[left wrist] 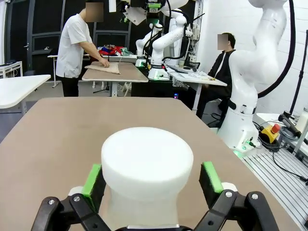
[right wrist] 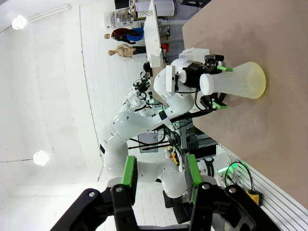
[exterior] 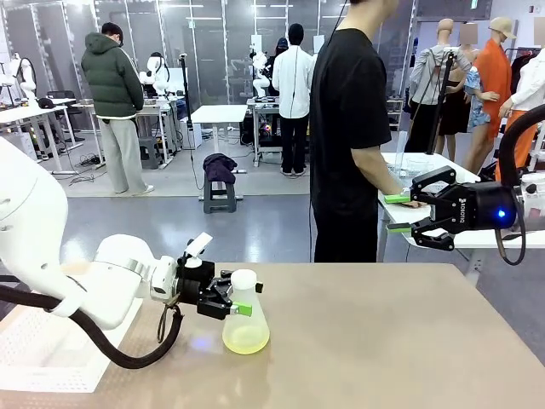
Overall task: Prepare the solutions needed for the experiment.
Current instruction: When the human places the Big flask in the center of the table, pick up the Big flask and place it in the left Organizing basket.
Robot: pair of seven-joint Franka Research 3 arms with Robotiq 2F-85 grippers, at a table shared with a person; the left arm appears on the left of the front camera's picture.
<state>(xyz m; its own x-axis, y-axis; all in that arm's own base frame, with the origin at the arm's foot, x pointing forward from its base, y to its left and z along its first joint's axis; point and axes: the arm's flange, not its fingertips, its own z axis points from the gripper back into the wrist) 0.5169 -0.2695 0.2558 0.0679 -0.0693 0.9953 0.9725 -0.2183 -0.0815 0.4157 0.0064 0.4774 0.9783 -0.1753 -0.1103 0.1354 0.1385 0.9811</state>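
The broad tan tabletop (exterior: 383,341) carries a frosted whitish conical flask (exterior: 245,324) standing upright near its left front. A shallow pool of pale yellow-green see-through solutions (exterior: 246,342) lies in the flask's bottom. The left gripper (exterior: 237,300) straddles the flask's white neck (left wrist: 147,166), its green pads (left wrist: 91,180) spread wide, each clear of the neck. The right gripper (exterior: 398,213) hangs above the table's far right side, half-spread, holding nothing.

I work in a robotics lab: white arms (left wrist: 159,43) stand on other desks (exterior: 217,113), people (exterior: 115,102) work at them, cables cross the grey floor (exterior: 255,221).
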